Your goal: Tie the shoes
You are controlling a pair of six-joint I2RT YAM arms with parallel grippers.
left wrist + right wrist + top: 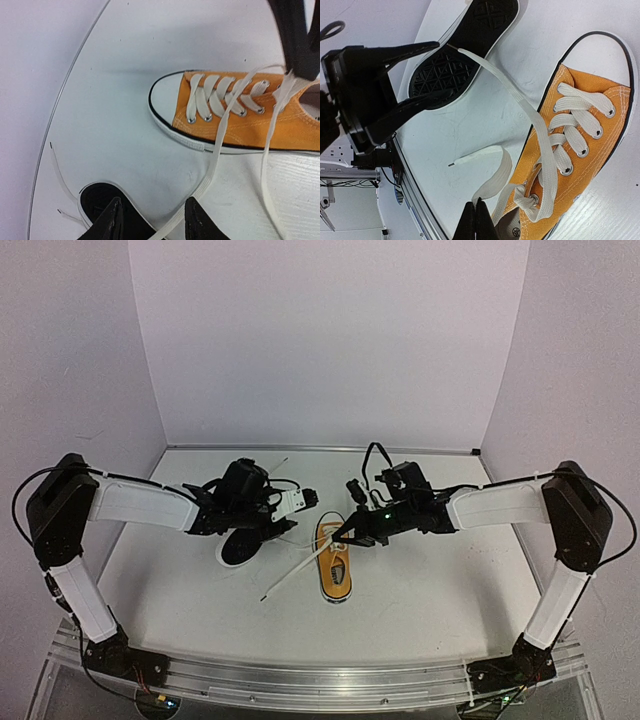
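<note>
Now | left tool [154, 215] spread | right tool [476, 212] clenched on lace [495, 182] | sole tread [445, 72]: right wrist only

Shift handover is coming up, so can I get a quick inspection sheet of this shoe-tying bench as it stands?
Surface: white table, flat and matte.
Job's things: orange shoe upright and untied. Its lace trails loose toward the near left. The black-soled shoe lies apart from it with its sole showing.
Clutter: nothing seen.
Grippers: left gripper open over the black-soled shoe, with a lace strand running between its fingers. Right gripper shut on the lace at the orange shoe's opening.
Cables: black cables loop off both arms.
Surroundings: plain pale walls and a metal rail at the near edge.
</note>
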